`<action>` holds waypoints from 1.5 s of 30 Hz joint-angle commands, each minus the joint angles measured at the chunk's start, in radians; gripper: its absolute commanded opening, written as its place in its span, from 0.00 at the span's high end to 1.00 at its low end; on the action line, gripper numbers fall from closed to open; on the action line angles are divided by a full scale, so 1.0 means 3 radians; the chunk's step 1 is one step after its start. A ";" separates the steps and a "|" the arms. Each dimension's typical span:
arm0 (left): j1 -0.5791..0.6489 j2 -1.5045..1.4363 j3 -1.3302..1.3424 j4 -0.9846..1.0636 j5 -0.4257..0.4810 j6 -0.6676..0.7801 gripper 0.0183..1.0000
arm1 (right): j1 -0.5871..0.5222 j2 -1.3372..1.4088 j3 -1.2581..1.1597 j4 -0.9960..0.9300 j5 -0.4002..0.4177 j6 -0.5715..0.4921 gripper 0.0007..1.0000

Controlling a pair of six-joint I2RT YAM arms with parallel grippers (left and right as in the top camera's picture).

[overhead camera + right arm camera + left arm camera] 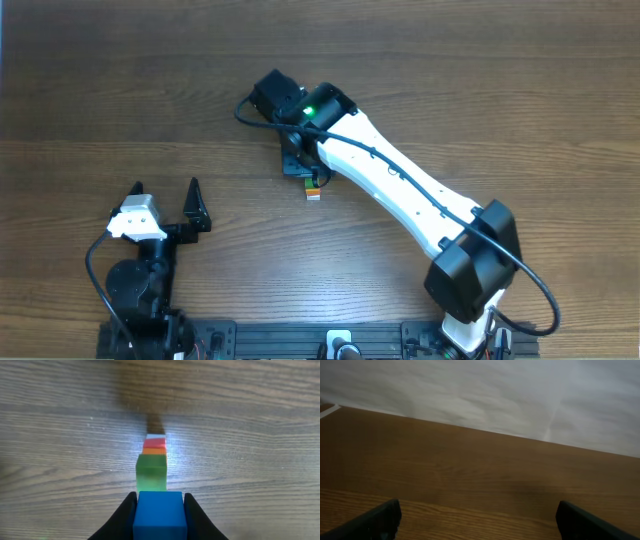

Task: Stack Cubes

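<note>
A column of cubes stands on the wooden table [60,420]. A blue cube [160,512] is held above the stack, which has a green cube [151,472] on top, then an orange cube [154,451], a red cube [155,443] and a sliver of white at the base. My right gripper [160,515] is straight above the stack, its black fingers [125,515] pressed against both sides of the blue cube. In the top view, the right gripper [300,160] hides most of the stack [313,189]. My left gripper [166,190] sits near its base at the left, open and holding nothing.
Bare wood surrounds the stack on all sides. The left wrist view looks along the table [470,470] toward a white wall [495,395].
</note>
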 commanded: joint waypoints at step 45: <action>0.0015 -0.0014 -0.0023 0.0008 0.0045 0.0050 0.00 | 0.0056 0.0202 -0.0200 0.0220 -0.0061 0.0022 0.99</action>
